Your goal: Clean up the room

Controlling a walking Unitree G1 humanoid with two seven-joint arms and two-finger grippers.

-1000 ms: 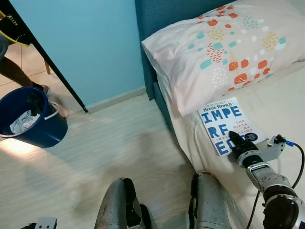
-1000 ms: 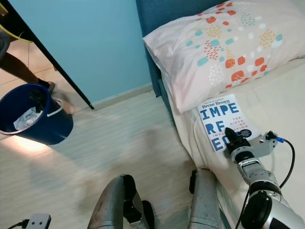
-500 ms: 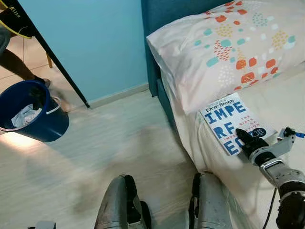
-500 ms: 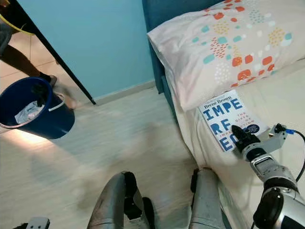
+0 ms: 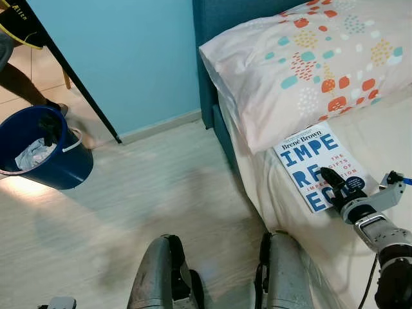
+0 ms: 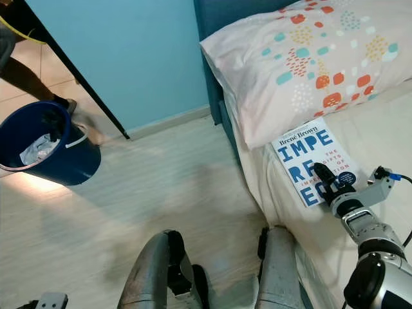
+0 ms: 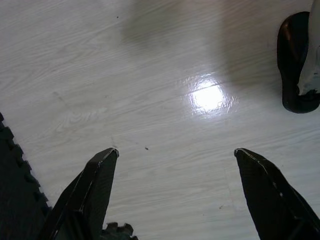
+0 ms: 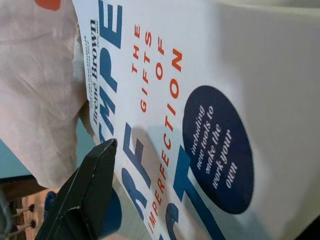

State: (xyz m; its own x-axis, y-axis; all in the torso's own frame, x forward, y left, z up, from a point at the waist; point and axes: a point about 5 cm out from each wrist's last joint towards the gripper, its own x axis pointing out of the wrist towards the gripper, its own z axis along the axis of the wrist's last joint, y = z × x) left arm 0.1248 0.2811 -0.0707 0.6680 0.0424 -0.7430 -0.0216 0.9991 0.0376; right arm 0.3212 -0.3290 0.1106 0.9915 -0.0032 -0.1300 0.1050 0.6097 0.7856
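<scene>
The bed [image 5: 386, 148] is filling the right of the head view, its spotted pillow [image 5: 309, 64] lying toward one o'clock; a blue bucket [image 5: 38, 154] is standing on the pale floor [image 5: 161, 193] at ten o'clock, a person's leg [image 5: 19, 84] just behind it; the white book [image 5: 318, 164] is lying flat on the sheet, its top edge right beside the pillow; the right gripper [image 6: 329, 183] is hovering over the book's lower cover at four o'clock, fingers spread wide, gripping nothing; the left gripper [image 7: 175, 165] is hanging above bare floor, fingers wide apart.
</scene>
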